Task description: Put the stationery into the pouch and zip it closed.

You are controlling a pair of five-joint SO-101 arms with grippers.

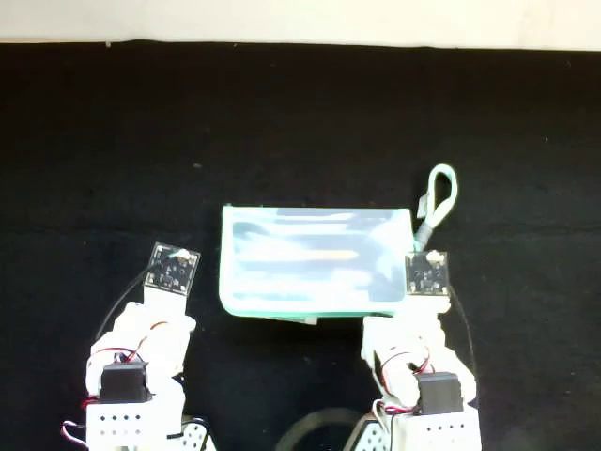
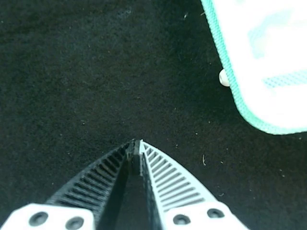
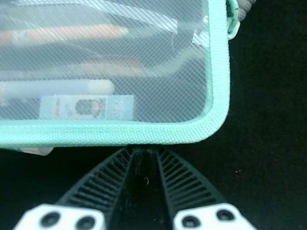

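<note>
Right now both arms are sitting low at the near edge of the black table [image 1: 113, 141], forearms pointing fwd. The left gripper [image 2: 135, 143] is resting pinched closed w/ nothing in it, just beside the pouch [image 2: 268, 57]. The right gripper [image 3: 145, 149] is looking closed too, tips hidden at the pouch hem. The stationery [image 3: 72, 33] is lying inside the pouch. A label [image 3: 86, 106] is showing thru the mesh, print unreadable.

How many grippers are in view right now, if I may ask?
2: the left gripper over the black cloth beside the pouch, the right gripper at the pouch's near right corner.
</note>
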